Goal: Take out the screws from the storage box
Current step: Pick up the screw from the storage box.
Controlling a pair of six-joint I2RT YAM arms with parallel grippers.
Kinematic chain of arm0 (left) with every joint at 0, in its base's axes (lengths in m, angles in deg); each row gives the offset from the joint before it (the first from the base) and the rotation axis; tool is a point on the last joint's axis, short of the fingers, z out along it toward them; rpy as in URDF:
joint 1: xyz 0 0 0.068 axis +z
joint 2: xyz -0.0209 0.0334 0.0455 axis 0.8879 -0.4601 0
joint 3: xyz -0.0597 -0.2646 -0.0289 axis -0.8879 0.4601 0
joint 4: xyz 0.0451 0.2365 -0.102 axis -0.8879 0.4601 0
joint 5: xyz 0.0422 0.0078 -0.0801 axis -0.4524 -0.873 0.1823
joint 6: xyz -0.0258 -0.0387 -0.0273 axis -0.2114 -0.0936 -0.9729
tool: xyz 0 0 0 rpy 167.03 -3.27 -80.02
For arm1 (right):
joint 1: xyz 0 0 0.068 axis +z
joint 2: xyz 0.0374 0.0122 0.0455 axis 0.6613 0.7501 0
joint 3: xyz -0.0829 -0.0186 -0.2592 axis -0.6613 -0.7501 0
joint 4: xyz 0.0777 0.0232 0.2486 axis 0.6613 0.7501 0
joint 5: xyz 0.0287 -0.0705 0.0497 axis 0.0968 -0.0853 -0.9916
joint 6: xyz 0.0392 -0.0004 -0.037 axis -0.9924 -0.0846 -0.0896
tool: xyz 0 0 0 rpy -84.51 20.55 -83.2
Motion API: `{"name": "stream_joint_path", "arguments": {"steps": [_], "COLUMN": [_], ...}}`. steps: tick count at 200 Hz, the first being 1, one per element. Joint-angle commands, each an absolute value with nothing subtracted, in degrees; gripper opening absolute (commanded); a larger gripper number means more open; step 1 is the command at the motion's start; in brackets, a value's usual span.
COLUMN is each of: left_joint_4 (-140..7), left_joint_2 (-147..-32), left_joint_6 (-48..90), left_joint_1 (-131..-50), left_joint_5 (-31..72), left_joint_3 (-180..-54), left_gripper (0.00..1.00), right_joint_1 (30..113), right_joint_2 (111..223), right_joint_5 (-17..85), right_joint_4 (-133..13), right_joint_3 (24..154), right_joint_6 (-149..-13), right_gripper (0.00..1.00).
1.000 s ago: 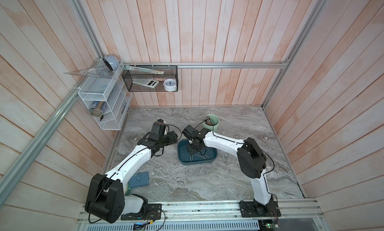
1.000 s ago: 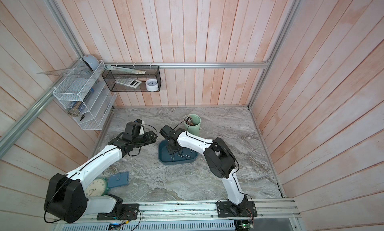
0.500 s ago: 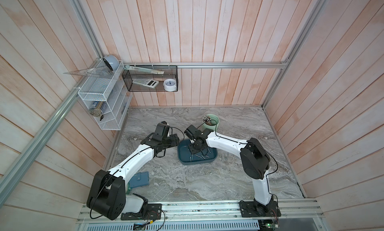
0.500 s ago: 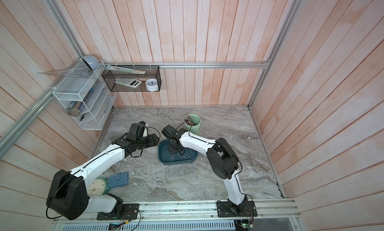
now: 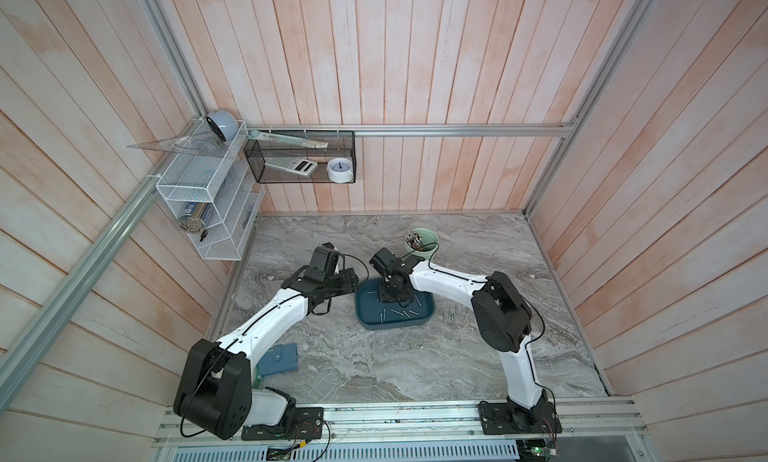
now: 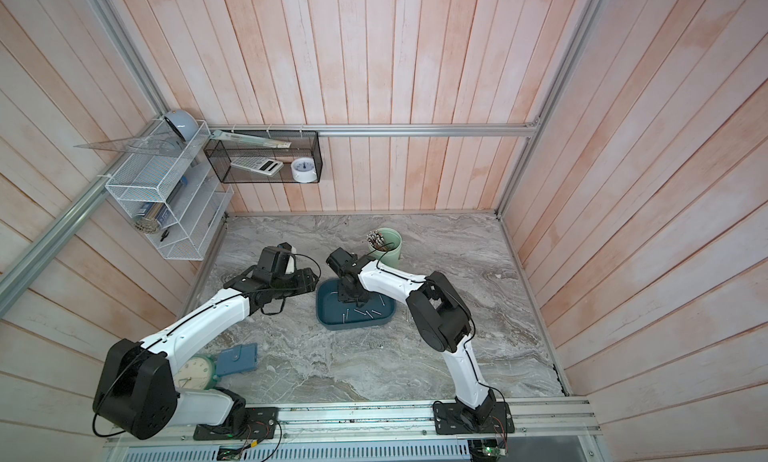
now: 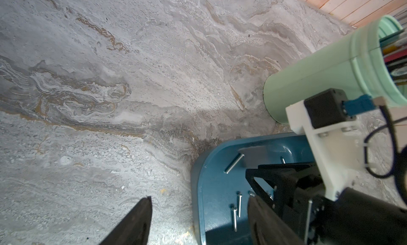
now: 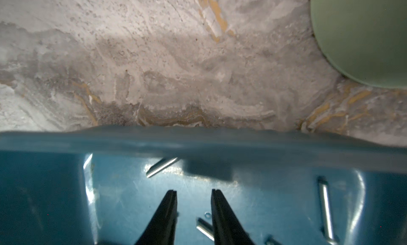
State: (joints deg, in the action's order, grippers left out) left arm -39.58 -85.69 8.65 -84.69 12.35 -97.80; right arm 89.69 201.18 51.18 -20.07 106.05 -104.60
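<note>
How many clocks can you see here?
2. A white alarm clock sits in the black mesh basket; a pale green clock is by the base of the left arm. The round blue-grey thing atop the white rack may be a third.

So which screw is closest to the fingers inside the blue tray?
The screw lying between the right fingers; the rest lie farther off across the tray.

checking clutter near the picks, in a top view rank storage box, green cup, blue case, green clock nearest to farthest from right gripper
1. storage box: the right gripper is in it
2. green cup: just behind the box
3. blue case: front left
4. green clock: front left, past the case
</note>
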Motion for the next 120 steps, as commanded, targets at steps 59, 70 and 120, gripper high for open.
{"name": "stream_joint_path", "arguments": {"steps": [59,70,120], "left_joint_4": [-39.88,-39.86,-39.86], "left_joint_2": [-84.53,-84.59,-84.45], "left_joint_6": [9.11,9.09,9.23], "left_joint_1": [-84.65,-84.67,-84.66], "left_joint_5": [11.77,11.74,11.52], "left_joint_3": [-98.93,-98.93,-98.93], "left_gripper": [0.74,0.74,0.74], "right_joint_1": [90.96,91.05,91.58], "right_joint_2": [204.51,204.70,208.25], "right_joint_5": [55.37,55.76,58.23], "right_joint_4": [-17.90,-17.59,-14.00], "right_joint_3": [110.73,111.41,115.92], "right_joint_6": [-111.04,-111.49,-112.88], "right_gripper": [0.34,0.34,0.35]}}
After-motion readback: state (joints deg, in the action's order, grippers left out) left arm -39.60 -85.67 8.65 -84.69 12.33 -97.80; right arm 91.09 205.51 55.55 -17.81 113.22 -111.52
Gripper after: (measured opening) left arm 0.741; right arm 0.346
